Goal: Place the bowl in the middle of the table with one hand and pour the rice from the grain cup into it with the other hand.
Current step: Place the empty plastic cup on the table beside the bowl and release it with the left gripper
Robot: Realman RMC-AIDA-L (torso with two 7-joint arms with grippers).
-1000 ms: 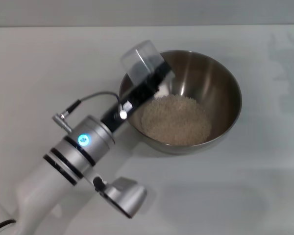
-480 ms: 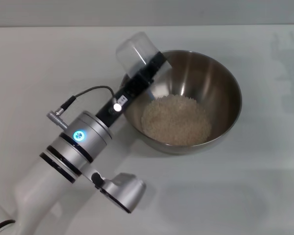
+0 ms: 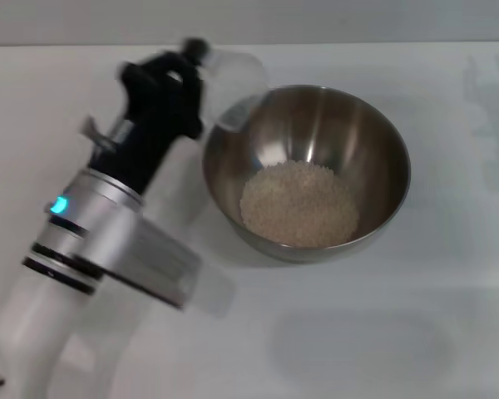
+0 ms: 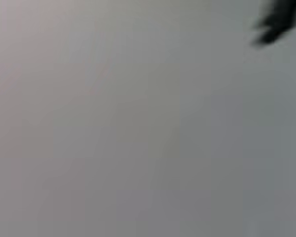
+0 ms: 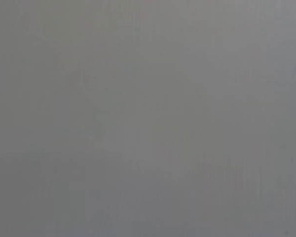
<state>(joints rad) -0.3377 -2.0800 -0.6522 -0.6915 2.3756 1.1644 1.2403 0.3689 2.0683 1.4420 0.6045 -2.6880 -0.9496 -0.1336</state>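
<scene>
The steel bowl (image 3: 373, 140) stands in the middle of the white table (image 3: 399, 332) and holds a heap of pale rice (image 3: 299, 204). My left gripper (image 3: 201, 76) is just beyond the bowl's far-left rim, shut on the clear grain cup (image 3: 237, 79). The cup is held in the air beside the rim, blurred by motion, and no rice shows in it. The left wrist view shows only blurred grey with a dark smear (image 4: 276, 23) in one corner. My right gripper is out of view, and the right wrist view shows only plain grey.
My left arm's silver forearm (image 3: 100, 233) crosses the table's left side from the near-left corner. Bare tabletop lies to the right of the bowl and in front of it.
My left wrist has rolled back and swung left, lifting the grain cup off the bowl's rim to just outside it. The bowl and the rice have not moved.
</scene>
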